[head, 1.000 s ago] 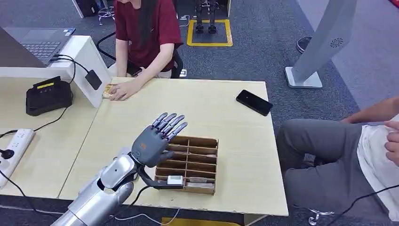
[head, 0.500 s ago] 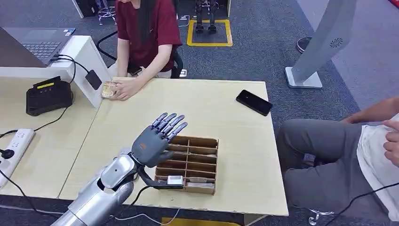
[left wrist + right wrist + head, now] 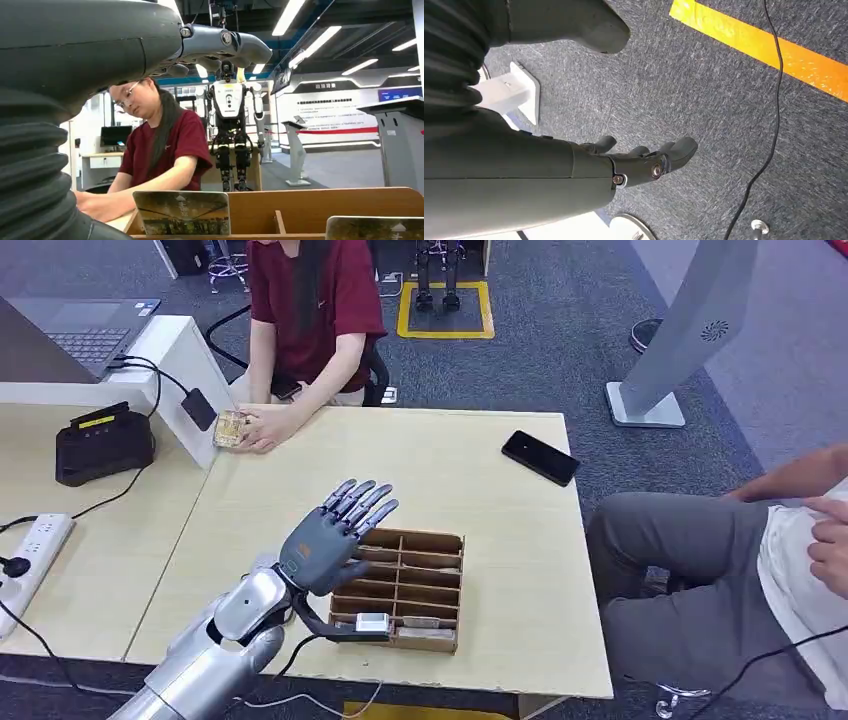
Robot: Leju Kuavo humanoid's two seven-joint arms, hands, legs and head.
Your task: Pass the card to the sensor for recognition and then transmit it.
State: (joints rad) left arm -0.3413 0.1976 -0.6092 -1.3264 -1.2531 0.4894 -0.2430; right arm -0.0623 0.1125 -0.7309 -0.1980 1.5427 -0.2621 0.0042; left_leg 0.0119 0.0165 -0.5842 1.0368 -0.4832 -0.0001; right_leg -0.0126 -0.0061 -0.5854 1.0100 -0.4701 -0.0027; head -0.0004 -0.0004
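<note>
My left hand (image 3: 322, 548) hovers over the far-left corner of the wooden card box (image 3: 400, 589), fingers (image 3: 358, 502) stretched out and spread, holding nothing. What the next move turns on, as I judge it: the cards stand on edge in the box's slots, below and just ahead of my palm, their long edges running across the box, so my fingers would have to come down from above and close across a card's thin top edge rather than along it. From my left wrist, the nearest card (image 3: 182, 212) stands upright toward the far wall of the box, with a second card (image 3: 375, 227) further along the same row.

My right hand (image 3: 644, 162) hangs at my side over the carpet, fingers loosely extended and empty, so the left is plainly the nearer one.

The black reader (image 3: 100, 443) I take for the sensor (I can't be sure) sits well away on the far left of the bench (image 3: 470, 470), beyond the person's hand (image 3: 262, 428).
</note>
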